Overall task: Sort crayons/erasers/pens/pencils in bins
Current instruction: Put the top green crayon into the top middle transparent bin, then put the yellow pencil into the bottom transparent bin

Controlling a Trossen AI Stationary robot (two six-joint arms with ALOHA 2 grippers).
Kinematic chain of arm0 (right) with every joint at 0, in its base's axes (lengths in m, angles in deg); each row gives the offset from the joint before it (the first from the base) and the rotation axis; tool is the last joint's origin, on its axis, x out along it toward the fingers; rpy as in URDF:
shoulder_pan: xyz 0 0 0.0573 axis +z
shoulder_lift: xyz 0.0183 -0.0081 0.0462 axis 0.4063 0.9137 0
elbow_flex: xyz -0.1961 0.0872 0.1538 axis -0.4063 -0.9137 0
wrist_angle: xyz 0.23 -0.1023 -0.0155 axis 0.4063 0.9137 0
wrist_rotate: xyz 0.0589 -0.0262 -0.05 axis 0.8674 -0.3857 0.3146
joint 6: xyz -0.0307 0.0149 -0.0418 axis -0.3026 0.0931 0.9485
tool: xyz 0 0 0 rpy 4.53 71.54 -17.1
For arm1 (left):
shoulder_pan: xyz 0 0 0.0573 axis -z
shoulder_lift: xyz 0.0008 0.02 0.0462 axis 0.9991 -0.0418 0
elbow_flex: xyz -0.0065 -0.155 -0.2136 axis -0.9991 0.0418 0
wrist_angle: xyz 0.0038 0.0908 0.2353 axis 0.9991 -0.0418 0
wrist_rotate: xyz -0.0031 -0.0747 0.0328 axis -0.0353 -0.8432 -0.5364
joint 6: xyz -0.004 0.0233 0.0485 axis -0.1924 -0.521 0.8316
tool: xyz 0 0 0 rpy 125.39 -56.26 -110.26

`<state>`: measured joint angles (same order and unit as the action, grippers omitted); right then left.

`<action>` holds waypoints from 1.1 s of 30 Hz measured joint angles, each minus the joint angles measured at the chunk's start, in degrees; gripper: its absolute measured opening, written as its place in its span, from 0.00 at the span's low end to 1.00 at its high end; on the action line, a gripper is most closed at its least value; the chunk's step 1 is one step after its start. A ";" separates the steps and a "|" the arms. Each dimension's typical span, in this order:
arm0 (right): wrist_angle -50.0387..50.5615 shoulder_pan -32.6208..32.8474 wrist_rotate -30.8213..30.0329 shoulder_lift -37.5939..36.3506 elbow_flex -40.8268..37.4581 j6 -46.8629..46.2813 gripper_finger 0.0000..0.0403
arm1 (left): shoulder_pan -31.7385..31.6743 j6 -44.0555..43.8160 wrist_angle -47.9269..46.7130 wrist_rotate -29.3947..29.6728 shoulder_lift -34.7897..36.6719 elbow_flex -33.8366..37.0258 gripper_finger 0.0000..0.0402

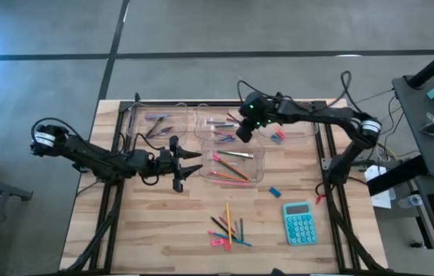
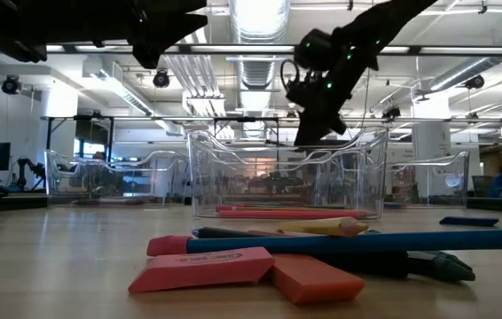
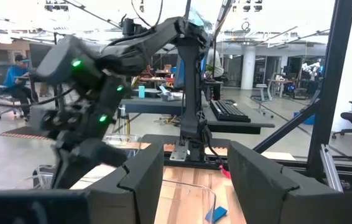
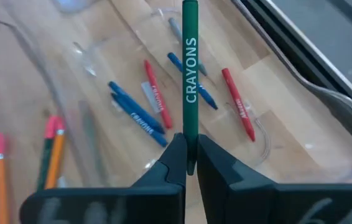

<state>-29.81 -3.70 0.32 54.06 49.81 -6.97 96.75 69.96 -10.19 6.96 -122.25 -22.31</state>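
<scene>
Green crayon (image 4: 190, 68) — white "CRAYONS" lettering — slim stick.

We have four views. High cam sits above, looking straight down on the whole table (image 1: 163, 230), both arms in frame. Low cam sits at tabletop height, very near the loose sticks, facing level across the wood at the nearest bin (image 2: 286, 182) and the room behind. Left wrist cam faces across the table to the right arm. Right wrist cam looks down, close, into a bin. The high and low views share the centre bin (image 1: 238, 157) and the right arm.
</scene>
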 joint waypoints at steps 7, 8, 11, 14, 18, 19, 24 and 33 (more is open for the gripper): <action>0.09 -2.43 4.55 4.90 2.38 0.41 0.10 | 0.00 0.00 -0.29 0.00 0.00 0.00 0.41; 0.10 -2.46 4.89 5.07 2.45 0.18 0.13 | 0.00 0.00 -0.29 0.00 0.00 0.00 0.41; 0.38 -2.37 5.10 4.57 2.40 -0.13 0.23 | 0.00 0.00 -0.29 0.00 0.00 0.00 0.41; 1.46 -2.22 5.11 2.67 2.39 -0.19 0.32 | -0.01 0.00 -0.27 0.00 0.00 0.02 0.41; 3.70 -1.93 5.04 -1.32 2.31 -1.56 0.39 | 0.00 -0.02 -0.27 0.00 0.00 0.01 0.41; 4.56 -1.51 4.97 -2.60 2.10 -1.88 0.40 | 0.05 -0.02 -0.27 0.00 0.00 -0.05 0.41; 4.71 4.52 4.89 -11.99 -1.27 -2.95 0.42 | 0.72 -0.05 -5.33 -0.01 0.00 -2.11 0.41; -6.85 26.45 -10.87 -31.55 -17.04 -6.92 0.39 | 4.88 0.04 -26.28 -0.02 -4.56 -14.09 0.41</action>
<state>-36.66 22.76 -10.55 22.52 32.77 -13.89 101.63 70.00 -36.46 6.94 -126.81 -36.40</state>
